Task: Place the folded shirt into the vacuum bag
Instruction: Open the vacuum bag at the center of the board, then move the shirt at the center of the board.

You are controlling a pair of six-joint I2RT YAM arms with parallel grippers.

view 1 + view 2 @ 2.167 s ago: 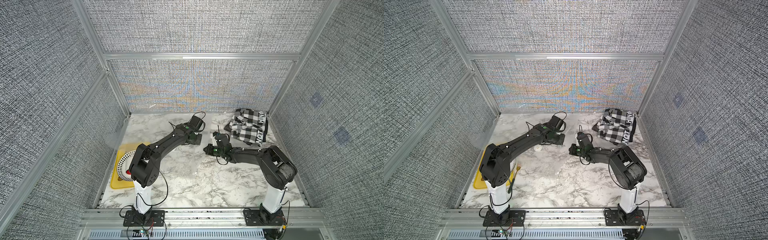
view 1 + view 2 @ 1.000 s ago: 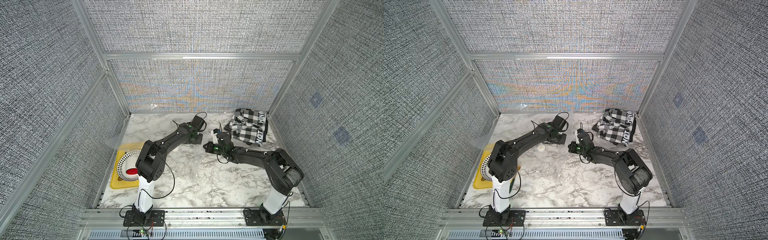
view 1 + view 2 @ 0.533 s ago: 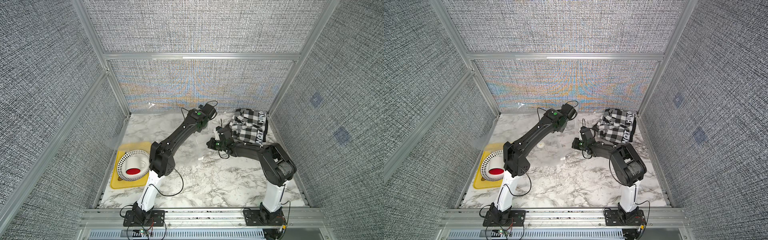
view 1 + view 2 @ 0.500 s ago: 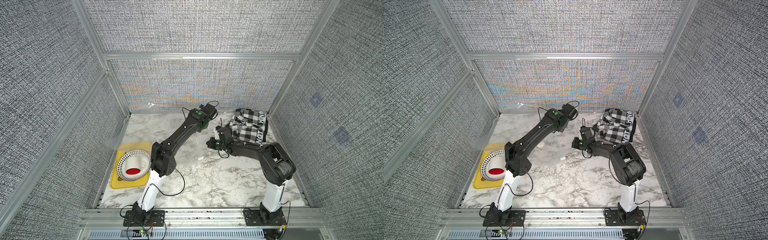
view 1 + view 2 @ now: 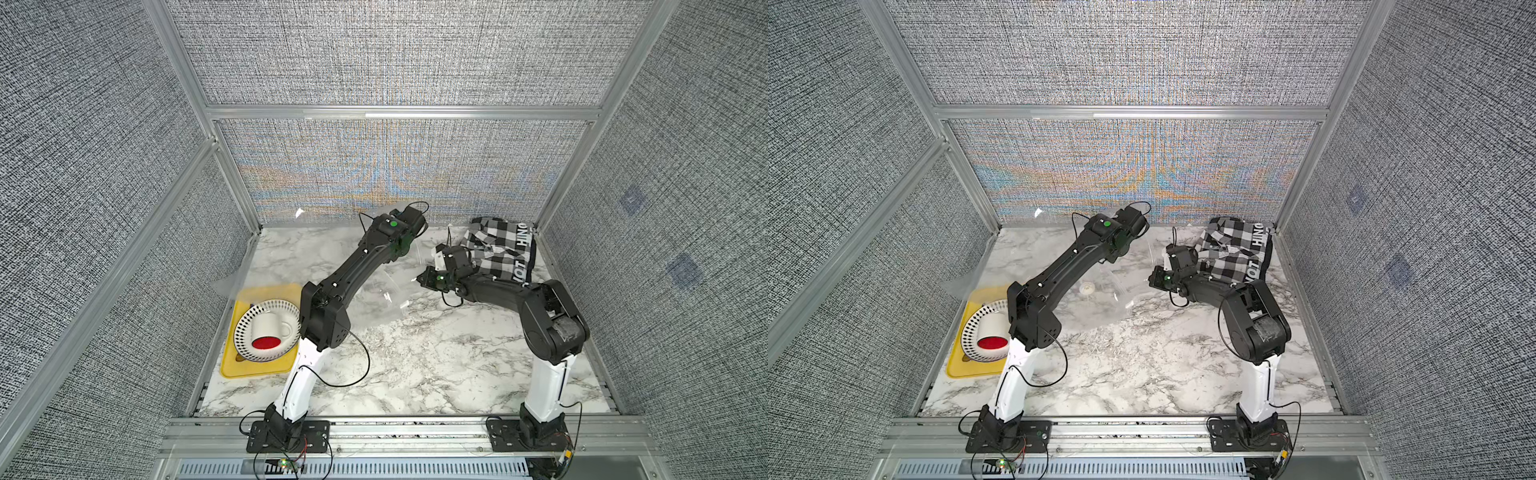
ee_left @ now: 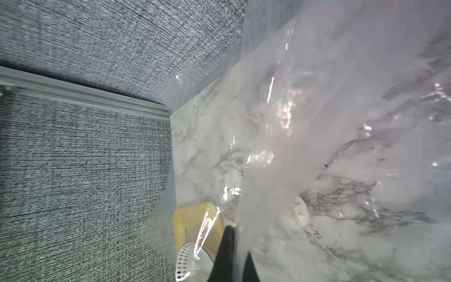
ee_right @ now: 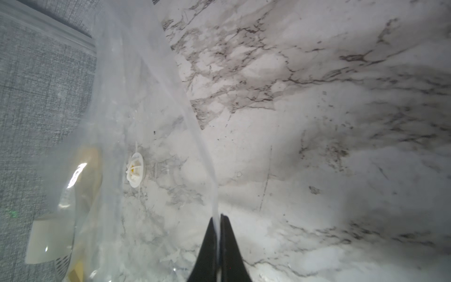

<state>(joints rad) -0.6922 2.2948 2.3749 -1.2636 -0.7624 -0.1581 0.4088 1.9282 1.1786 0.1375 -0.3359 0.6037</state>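
pinching vacuum bag (image 7: 146, 73) film: left gripper (image 6: 238, 240), right gripper (image 7: 218, 217), both closed on it; likely risk: slick plastic slips out; mouth collapses before folded shirt (image 5: 498, 253) enters

Left hand (image 6: 237, 241) tight on clear vacuum bag (image 6: 292, 122) (yellow tray (image 6: 191, 218) nearby)

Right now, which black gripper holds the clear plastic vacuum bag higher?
The left gripper: it pinches the vacuum bag high above the white marble table; the right gripper pinches low, beside the black-and-white checked shirt.
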